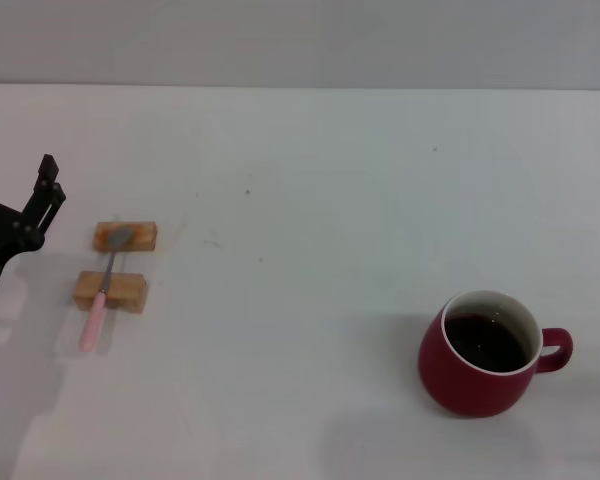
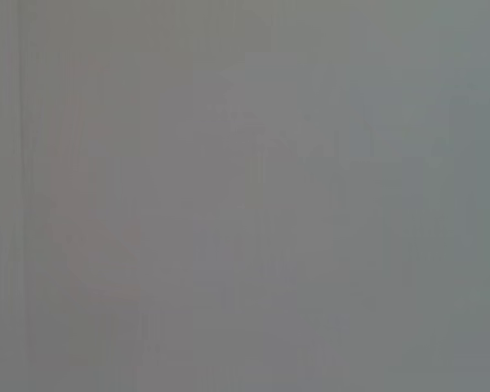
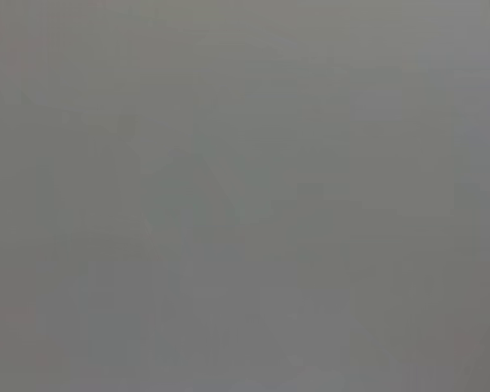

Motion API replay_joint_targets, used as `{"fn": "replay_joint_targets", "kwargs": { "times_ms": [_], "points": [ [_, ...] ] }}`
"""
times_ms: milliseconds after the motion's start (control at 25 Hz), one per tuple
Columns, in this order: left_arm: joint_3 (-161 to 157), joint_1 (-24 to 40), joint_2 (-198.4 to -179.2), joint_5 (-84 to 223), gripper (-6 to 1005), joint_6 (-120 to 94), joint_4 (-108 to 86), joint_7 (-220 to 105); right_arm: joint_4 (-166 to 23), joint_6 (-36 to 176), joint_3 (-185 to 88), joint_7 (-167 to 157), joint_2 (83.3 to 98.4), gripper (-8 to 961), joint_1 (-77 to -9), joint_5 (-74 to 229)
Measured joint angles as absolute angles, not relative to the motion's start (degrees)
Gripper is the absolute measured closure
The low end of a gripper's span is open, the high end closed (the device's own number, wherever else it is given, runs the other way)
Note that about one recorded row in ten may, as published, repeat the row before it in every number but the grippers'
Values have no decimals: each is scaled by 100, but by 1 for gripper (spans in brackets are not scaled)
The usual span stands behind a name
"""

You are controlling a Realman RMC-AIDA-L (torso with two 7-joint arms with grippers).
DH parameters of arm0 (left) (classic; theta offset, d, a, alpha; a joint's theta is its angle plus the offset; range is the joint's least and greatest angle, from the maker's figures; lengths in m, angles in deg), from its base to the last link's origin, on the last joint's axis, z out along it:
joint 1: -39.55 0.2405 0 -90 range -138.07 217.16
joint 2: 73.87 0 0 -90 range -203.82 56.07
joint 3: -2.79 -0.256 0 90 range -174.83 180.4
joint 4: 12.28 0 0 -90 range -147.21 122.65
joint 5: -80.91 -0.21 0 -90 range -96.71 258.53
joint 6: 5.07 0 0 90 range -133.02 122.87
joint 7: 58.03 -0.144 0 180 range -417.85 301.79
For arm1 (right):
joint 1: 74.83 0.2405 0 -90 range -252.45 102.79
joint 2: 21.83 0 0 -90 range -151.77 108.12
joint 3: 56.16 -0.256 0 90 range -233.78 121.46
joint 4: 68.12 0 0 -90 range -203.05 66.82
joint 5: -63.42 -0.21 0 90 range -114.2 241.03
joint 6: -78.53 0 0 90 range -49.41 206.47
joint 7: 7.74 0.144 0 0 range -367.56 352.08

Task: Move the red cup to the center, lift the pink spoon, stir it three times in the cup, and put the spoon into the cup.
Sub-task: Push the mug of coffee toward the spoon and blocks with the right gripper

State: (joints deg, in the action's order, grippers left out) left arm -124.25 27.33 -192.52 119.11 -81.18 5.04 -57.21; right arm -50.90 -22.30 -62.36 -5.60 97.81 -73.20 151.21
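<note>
White tabletop (image 1: 310,170), left tool (image 1: 42,195) at its left edge — right tool out of sight.

The left tool is open; it grasps nothing and hovers apart from everything. Just beside it, toward the middle, two small wooden blocks (image 1: 125,236) (image 1: 111,291) carry the pink spoon (image 1: 102,295) — metal bowl on the farther block, pink handle running over the nearer one toward the robot. Well away on the opposite side, near the front, stands the red cup (image 1: 480,352) with dark liquid, its handle pointing away from the tool. Both wrist views show only plain grey.
</note>
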Motion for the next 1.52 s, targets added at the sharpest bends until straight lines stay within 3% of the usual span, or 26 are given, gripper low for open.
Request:
{"fn": "replay_joint_targets", "kwargs": {
  "times_ms": [320,640,1520],
  "points": [
    [-12426,2733,-19252,11914,157,-8118,502,-5732,-5014,-2196,-5980,-523,9774,760,-7329,15138],
    [-12423,2733,-19247,11914,158,-8107,503,-5733,-4893,-2043,-5910,-536,9781,954,-7375,15137],
    [-12380,2654,-19247,11914,158,-8048,504,-5731,-4505,-1944,-5379,-636,9797,954,-7545,15112]
  ]
}}
